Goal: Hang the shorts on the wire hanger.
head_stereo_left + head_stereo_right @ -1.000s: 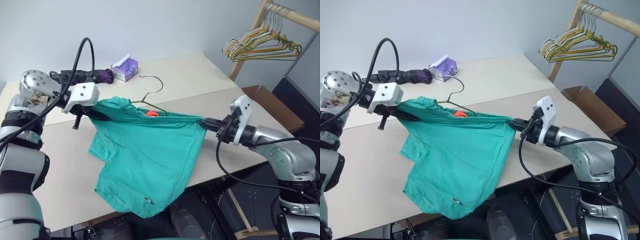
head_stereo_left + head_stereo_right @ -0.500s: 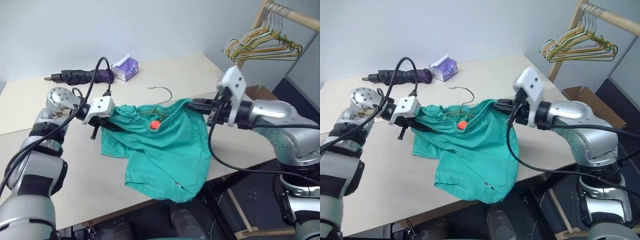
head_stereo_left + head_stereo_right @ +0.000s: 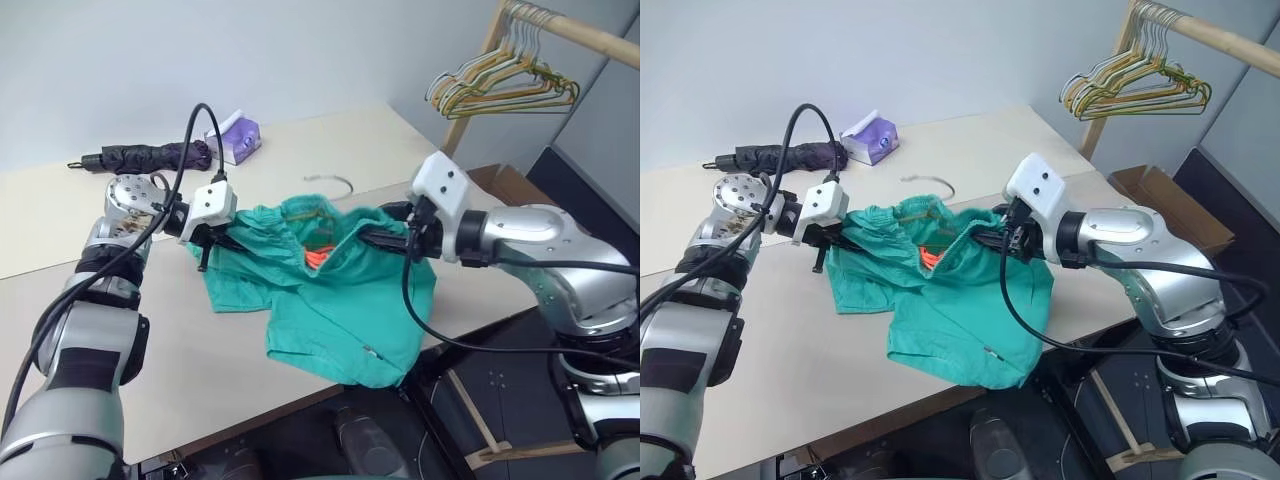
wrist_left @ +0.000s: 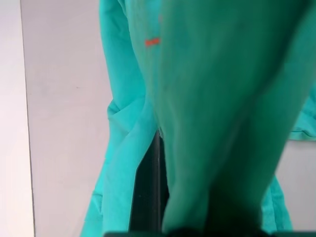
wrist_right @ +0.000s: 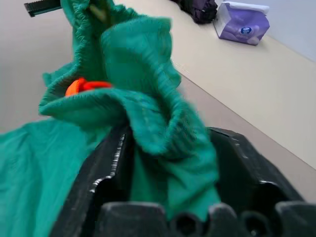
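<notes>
Look at the middle of the head view first. The shorts (image 3: 330, 300) hang in a bunch between your two arms, and the bottom part droops over the near edge of the table (image 3: 180, 370). The little orange tag (image 3: 318, 256) peeks out in the folds of the waistband.

Your left gripper (image 3: 218, 238) sits at the left of the bunch. Its jaws are pinched tight on the waistband of the shorts. In the left wrist view the green cloth covers nearly everything in front of the fingers.

Your right gripper (image 5: 168, 173) sits at the right of the bunch. In the right wrist view its jaws stand wide apart, and a fold of waistband lies loose between them. It touches the cloth but I judge it is not squeezing it.

The wire hanger (image 3: 325, 190) is just behind the shorts. Its curved hook sticks out past the top of the waistband, and the rest is hidden under the cloth. So I think the shorts are partly on it, but I cannot tell how well. What is left is to get the waistband sitting neatly on the wire.

Farther back, at the upper left, lie an umbrella (image 3: 135, 156) and a purple tissue box (image 3: 238, 136). At the upper right a bunch of hangers (image 3: 500, 88) hangs on a wooden rail (image 3: 575, 30).
</notes>
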Available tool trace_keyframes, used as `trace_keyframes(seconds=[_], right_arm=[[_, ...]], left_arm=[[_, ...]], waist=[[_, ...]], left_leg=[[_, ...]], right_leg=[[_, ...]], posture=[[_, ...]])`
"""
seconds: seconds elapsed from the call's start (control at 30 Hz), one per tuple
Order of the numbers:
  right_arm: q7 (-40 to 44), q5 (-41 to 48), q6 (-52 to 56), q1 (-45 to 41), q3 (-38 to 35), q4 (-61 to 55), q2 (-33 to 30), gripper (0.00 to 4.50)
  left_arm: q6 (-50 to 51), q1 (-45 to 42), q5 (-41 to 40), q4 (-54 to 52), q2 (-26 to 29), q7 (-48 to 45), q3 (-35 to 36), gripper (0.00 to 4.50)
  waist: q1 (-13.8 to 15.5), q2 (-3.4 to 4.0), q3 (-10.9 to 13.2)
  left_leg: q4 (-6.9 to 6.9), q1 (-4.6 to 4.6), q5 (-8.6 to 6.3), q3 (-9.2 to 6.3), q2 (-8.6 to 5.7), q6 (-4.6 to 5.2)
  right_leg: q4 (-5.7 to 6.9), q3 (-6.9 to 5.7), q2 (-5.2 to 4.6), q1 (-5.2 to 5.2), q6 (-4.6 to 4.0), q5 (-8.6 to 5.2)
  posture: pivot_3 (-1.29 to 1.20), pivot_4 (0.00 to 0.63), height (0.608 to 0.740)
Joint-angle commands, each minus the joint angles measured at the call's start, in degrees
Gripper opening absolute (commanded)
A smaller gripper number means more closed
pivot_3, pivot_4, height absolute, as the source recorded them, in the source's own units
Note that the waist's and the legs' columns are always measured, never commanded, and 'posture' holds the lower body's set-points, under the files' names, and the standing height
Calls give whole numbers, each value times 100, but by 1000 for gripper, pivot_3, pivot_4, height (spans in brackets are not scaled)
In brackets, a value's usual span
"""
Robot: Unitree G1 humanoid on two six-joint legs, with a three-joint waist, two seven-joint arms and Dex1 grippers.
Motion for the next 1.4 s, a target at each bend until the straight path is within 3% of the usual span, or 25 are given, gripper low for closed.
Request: trace_keyframes(seconds=[0.03,0.07,0.1,0.27,0.47,0.63,0.9,1.1,1.4], right_arm=[[264,102,-206,-60,-509,-183,-280,4005],[380,127,-279,-47,-580,-175,-358,4376],[461,146,-317,-47,-633,-159,-410,4448],[931,177,-604,-151,-796,63,-665,4448],[1204,172,-772,-648,-1049,1136,-760,4448],[1562,183,-536,-1364,-669,1601,-744,4448],[1594,26,-231,-1961,292,1640,219,4448],[1057,-251,-250,-2229,410,2338,1174,4448],[1190,-81,-355,-2110,72,2482,1549,1425]], left_arm=[[-6,-182,55,-35,104,-8,244,0],[-14,-201,76,-23,92,23,265,0],[-25,-214,93,-13,76,58,289,0],[-48,-263,193,5,-37,132,363,0],[-79,-241,215,-30,-103,79,402,0],[-101,-251,235,-20,-72,35,429,0],[-96,-288,251,-43,-95,4,467,0],[-70,-274,252,-89,-75,-59,500,0],[-49,-276,264,-120,-46,-143,539,0]], waist=[[0,0,0],[0,0,-1],[0,0,-1],[-6,1,-11],[-18,0,-12],[-60,3,-12],[-188,3,-17],[-166,3,-17],[-125,3,-17]], left_leg=[[0,0,0,0,0,0],[0,1,0,0,1,0],[0,2,0,0,0,0],[0,6,0,1,0,0],[-1,10,0,2,-1,0],[-4,11,0,4,-1,0],[-5,18,0,2,0,0],[-4,18,0,-4,-9,0],[-4,15,0,-9,-15,0]], right_leg=[[0,0,0,0,0,0],[0,-1,0,1,0,0],[0,-1,0,1,0,0],[-1,-1,0,4,1,0],[0,1,-1,6,2,1],[1,3,-2,4,1,2],[12,3,0,5,1,2],[37,2,-7,-2,-18,13],[38,0,-11,-3,-35,23]], posture=[[-272,8,740],[-271,6,740],[-268,5,740],[-266,1,740],[-260,4,740],[-258,9,740],[-238,11,740],[-228,15,740],[-221,19,740]])
